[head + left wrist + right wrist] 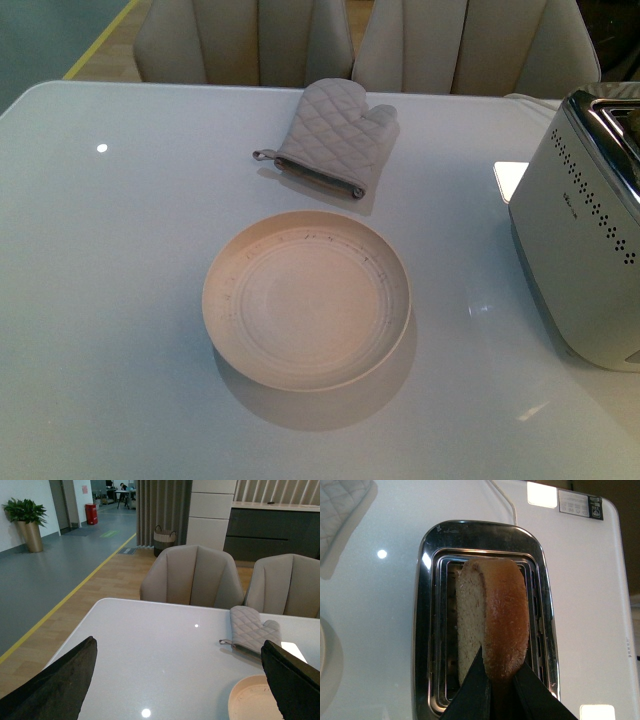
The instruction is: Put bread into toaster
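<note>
Holding the bread (490, 610) by one end, the right tool (501, 666) is clamped on the slice's crust edge, its two dark fingers pressing from either side. The slice hangs edge-on over the open slot (447, 630) in the chrome top of the toaster (426, 630), which stands at the right side of the counter (120, 250). We cannot tell how far its lower end has entered the slot.

We judge the main risk to be a snag. The slice looks slightly tilted against the slot's long line, so a corner could catch on the wire guides (536, 615) or the chrome rim, and the soft crumb could then bend or tear. Letting go too high could leave the bread lying across the top instead of dropping in. Going too low could knock the fingers against the rim.

The left tool (178, 641) is spread wide and grips nothing, out over the counter to the left of the empty plate (215, 300) and the oven mitt (335, 135).
</note>
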Controlling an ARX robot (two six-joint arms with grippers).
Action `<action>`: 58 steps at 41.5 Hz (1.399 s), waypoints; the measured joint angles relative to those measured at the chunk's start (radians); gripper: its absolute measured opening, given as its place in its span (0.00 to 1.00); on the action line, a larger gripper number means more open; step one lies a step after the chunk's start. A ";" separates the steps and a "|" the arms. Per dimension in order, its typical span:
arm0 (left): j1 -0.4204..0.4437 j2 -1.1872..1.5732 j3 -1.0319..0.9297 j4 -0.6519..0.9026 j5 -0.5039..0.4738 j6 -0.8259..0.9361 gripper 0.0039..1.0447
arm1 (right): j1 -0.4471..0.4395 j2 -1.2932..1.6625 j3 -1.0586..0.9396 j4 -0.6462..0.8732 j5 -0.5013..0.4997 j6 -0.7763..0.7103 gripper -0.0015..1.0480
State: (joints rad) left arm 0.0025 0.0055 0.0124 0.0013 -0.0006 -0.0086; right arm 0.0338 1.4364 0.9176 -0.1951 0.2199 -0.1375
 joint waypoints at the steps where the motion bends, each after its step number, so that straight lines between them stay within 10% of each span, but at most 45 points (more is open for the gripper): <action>1: 0.000 0.000 0.000 0.000 0.000 0.000 0.94 | 0.000 0.007 0.007 -0.010 0.000 0.000 0.03; 15: 0.000 0.000 0.000 0.000 0.000 0.000 0.94 | -0.003 0.092 0.065 -0.062 0.011 0.006 0.03; 37: 0.000 0.000 0.000 0.000 0.000 0.000 0.94 | -0.001 -0.246 -0.137 0.182 0.039 0.125 0.93; 44: 0.000 0.000 0.000 0.000 0.000 0.000 0.94 | -0.030 -0.443 -0.417 0.702 -0.216 0.127 0.64; 58: 0.000 0.000 0.000 0.000 0.000 0.000 0.94 | -0.031 -0.591 -0.667 0.782 -0.218 0.130 0.09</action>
State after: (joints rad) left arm 0.0025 0.0055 0.0124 0.0013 -0.0006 -0.0082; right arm 0.0032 0.8459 0.2504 0.5873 0.0017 -0.0078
